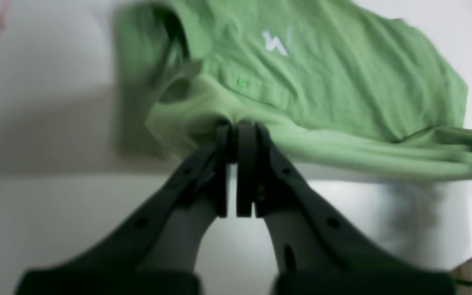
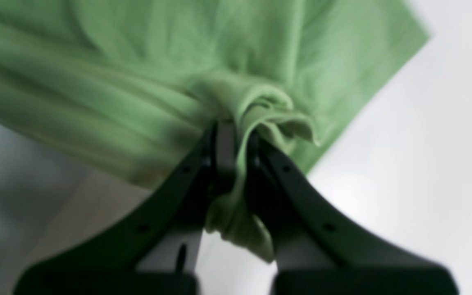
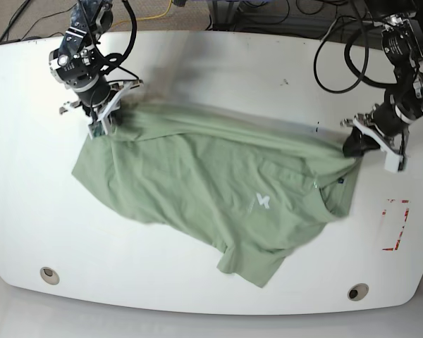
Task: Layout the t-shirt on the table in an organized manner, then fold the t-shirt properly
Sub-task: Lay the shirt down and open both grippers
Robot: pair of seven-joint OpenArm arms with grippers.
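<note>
Both claws pinching t-shirt (image 3: 218, 197) (green, rumpled), stretched

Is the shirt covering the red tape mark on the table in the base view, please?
No, the t-shirt lies apart from the red tape mark, which shows fully on the bare table.

Light: bright, even; soft sheen on the table (image 3: 197, 63).
Shadows: grey patch under the raised t-shirt (image 1: 342, 82) in the left wrist view.
Blur: both wrist views soft, cloth edges smeared; base view sharper, cloth edges slightly blurred.
Tint: wrist views greenish.
</note>
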